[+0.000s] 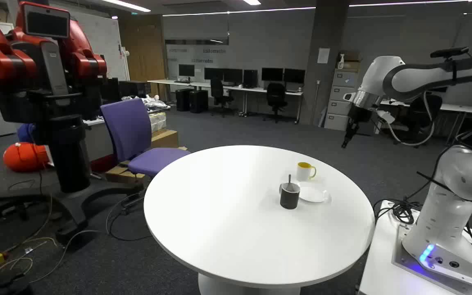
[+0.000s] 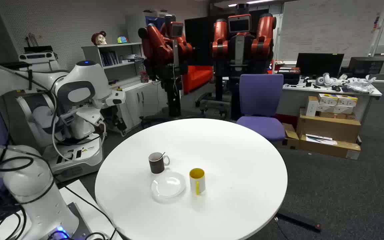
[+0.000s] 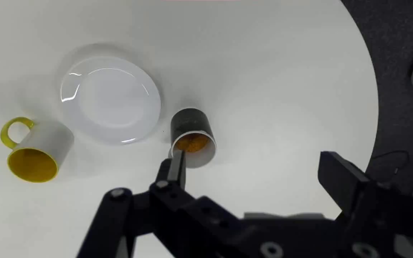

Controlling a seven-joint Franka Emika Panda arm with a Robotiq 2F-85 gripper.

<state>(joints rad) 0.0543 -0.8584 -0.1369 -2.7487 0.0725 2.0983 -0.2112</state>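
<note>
My gripper (image 3: 252,157) is open and empty in the wrist view, its two black fingers wide apart. It also shows high above the table in both exterior views (image 1: 345,143) (image 2: 122,128). The nearest thing in the wrist view is a dark grey mug (image 3: 191,120) with something orange-brown inside; one fingertip overlaps its rim in the picture, but the gripper is well above it. The mug stands upright in both exterior views (image 1: 289,199) (image 2: 156,166), with a spoon (image 1: 289,180) sticking out. A white plate (image 3: 109,100) (image 2: 168,186) and a white mug with yellow inside and handle (image 3: 50,138) (image 2: 193,183) stand beside it.
The round white table (image 1: 228,233) bears these things. The arm's base stands on a white stand (image 1: 383,262) with cables at the table's edge. A purple chair (image 1: 127,127) stands across the table. Red robots (image 2: 240,43) and another white arm (image 2: 82,86) stand around.
</note>
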